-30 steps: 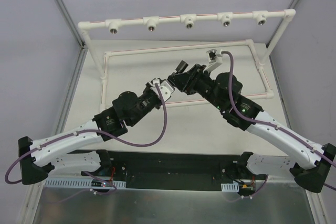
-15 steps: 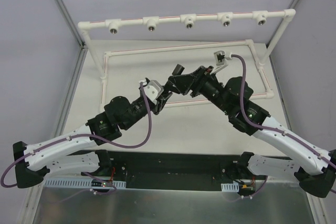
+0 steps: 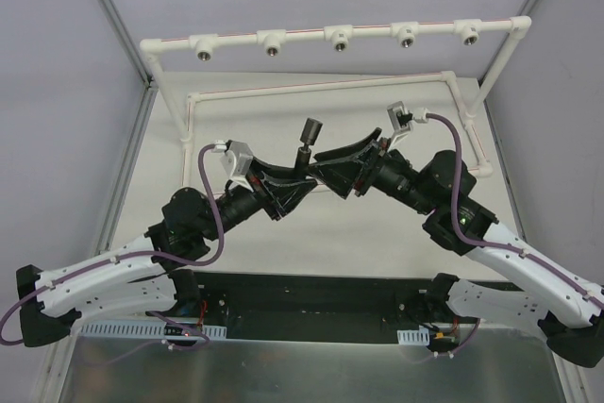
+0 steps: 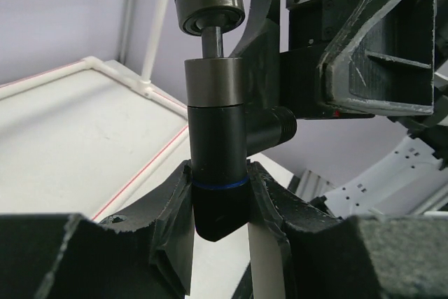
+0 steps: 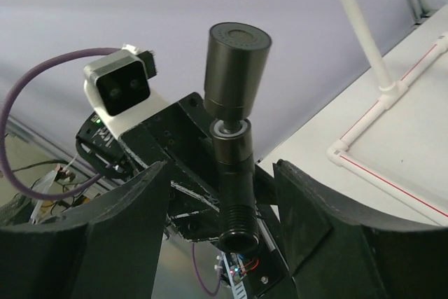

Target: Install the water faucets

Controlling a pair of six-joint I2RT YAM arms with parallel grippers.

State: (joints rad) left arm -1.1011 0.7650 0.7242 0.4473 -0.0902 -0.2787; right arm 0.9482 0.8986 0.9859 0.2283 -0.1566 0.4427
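Note:
A black T-shaped water faucet (image 3: 307,139) with a round knob on top stands upright in the air over the middle of the table. My left gripper (image 3: 295,179) is shut on its lower end; in the left wrist view the fingertips (image 4: 173,201) press both sides of the faucet (image 4: 217,138) at its blue ring. My right gripper (image 3: 327,169) faces it from the right and is open. In the right wrist view the faucet's threaded side stem (image 5: 236,225) points between the spread fingers of the right gripper (image 5: 222,204) without touching them.
A white pipe rail (image 3: 311,33) with several metal-threaded fittings runs across the back, above the table. A lower white pipe rectangle (image 3: 321,88) lies on the table behind both grippers. Purple cables loop off both wrists.
The right gripper has opened and let go of the faucet. The left gripper kept its hold and carried the faucet a little left and nearer. Both grippers have risen a little.

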